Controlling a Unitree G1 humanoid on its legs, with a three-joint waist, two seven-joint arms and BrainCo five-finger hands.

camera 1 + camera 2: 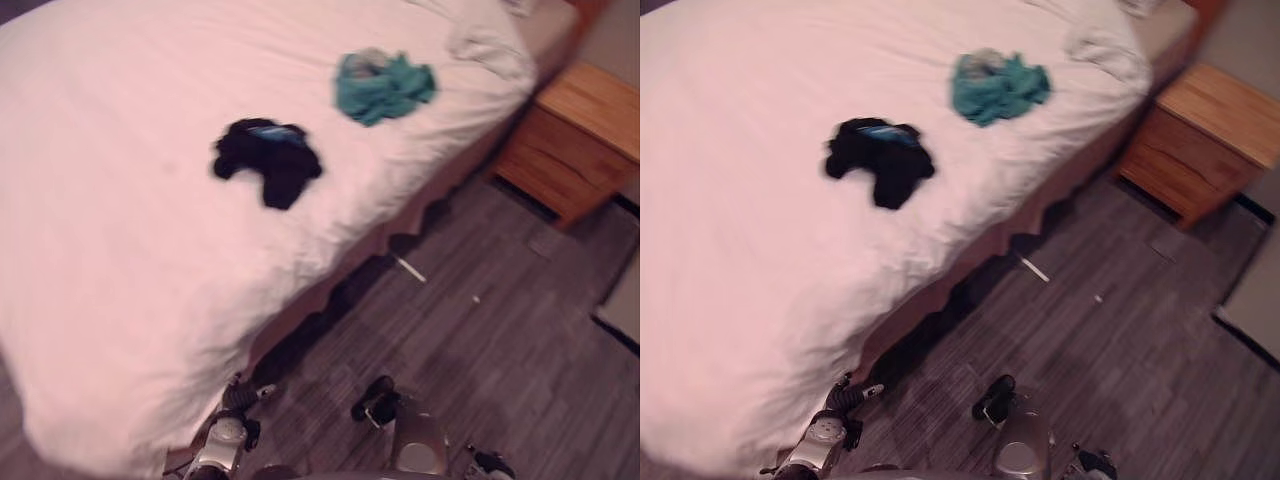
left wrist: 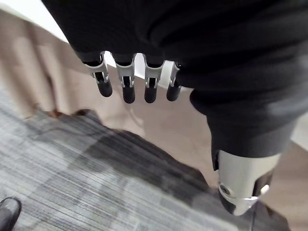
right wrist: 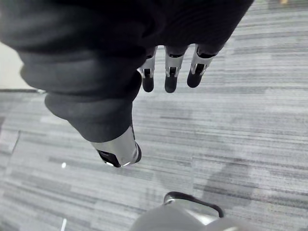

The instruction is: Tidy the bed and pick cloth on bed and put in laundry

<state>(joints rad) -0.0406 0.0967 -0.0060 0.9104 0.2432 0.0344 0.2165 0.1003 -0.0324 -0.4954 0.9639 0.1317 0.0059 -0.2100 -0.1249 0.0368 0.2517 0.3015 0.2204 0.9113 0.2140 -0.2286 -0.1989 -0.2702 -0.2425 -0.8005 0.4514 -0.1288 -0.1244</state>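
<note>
A black cloth (image 1: 266, 160) lies bunched near the middle of the white bed (image 1: 110, 230). A teal cloth (image 1: 384, 87) lies crumpled farther back, toward the bed's head. Both hands hang low beside the bed's edge, far from the cloths. My left hand (image 1: 238, 393) is by the bed skirt, and in the left wrist view its fingers (image 2: 127, 84) are straight and hold nothing. My right hand (image 1: 378, 402) hangs over the grey floor, and its fingers (image 3: 168, 72) are also relaxed and bare.
A wooden nightstand (image 1: 575, 135) stands at the right by the head of the bed. A rumpled white sheet fold (image 1: 488, 47) lies at the bed's far corner. A pale wall stands at the right edge of the floor. A small white stick (image 1: 410, 269) lies near the bed skirt.
</note>
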